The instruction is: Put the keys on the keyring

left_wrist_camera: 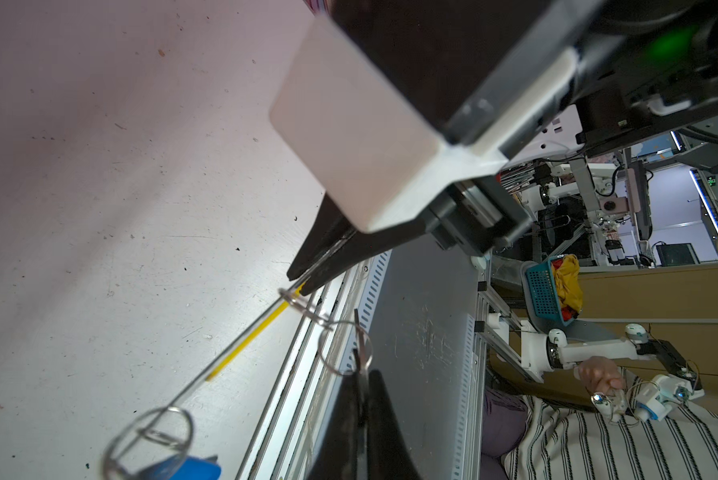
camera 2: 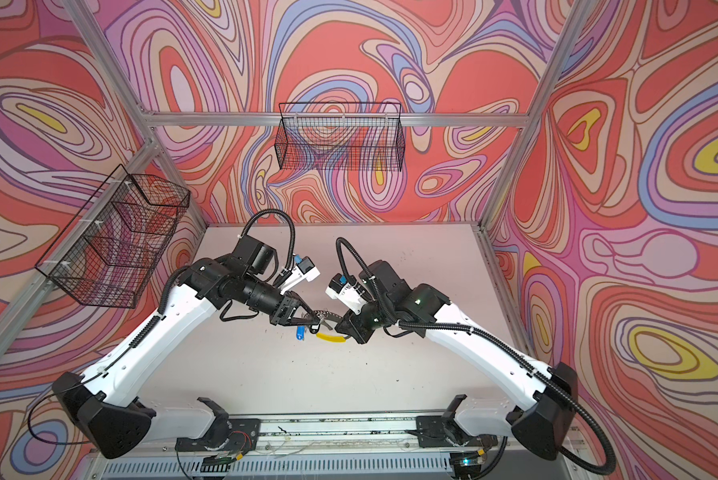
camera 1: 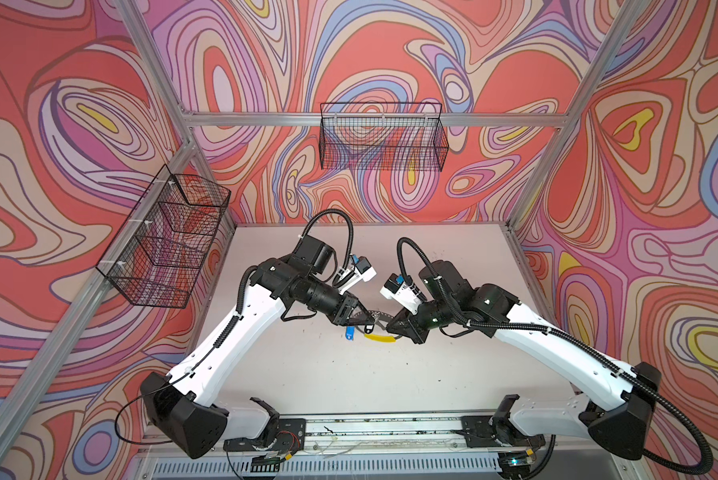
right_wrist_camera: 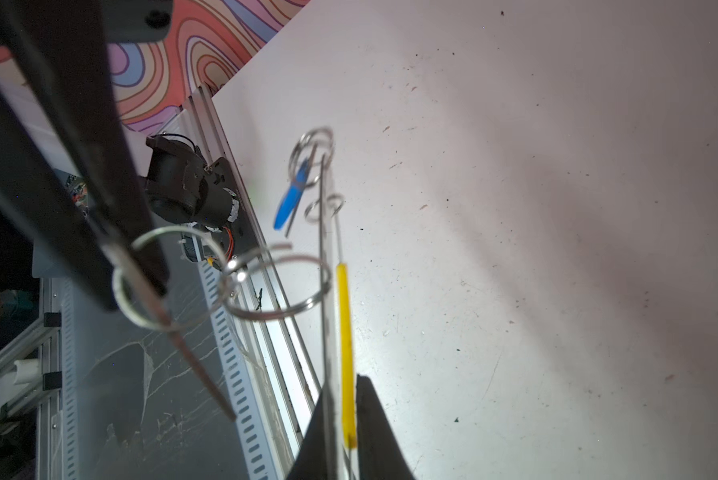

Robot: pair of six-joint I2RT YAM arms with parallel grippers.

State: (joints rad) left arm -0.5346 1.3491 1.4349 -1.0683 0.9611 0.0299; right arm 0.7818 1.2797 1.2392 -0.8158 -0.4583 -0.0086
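Above the middle of the table, my right gripper (right_wrist_camera: 341, 382) is shut on the keyring (right_wrist_camera: 326, 291), seen edge-on beside its yellow sleeve (right_wrist_camera: 346, 332). In both top views the sleeve (camera 1: 380, 338) hangs low between the two arms. The key with the blue tag (right_wrist_camera: 290, 199) dangles from the keyring by a small split ring. My left gripper (left_wrist_camera: 363, 374) is shut on the other key's thin blade, and a split ring (left_wrist_camera: 344, 347) sits at its tips. That key's black tag (camera 1: 367, 328) hangs just under the left gripper (camera 1: 374, 321), close to the right gripper (camera 1: 391, 328).
The white table (camera 1: 349, 382) lies below both arms. One black wire basket (camera 1: 382, 137) hangs on the back wall and another (camera 1: 166, 241) on the left wall. An aluminium rail (camera 1: 382, 428) with the arm bases runs along the front edge.
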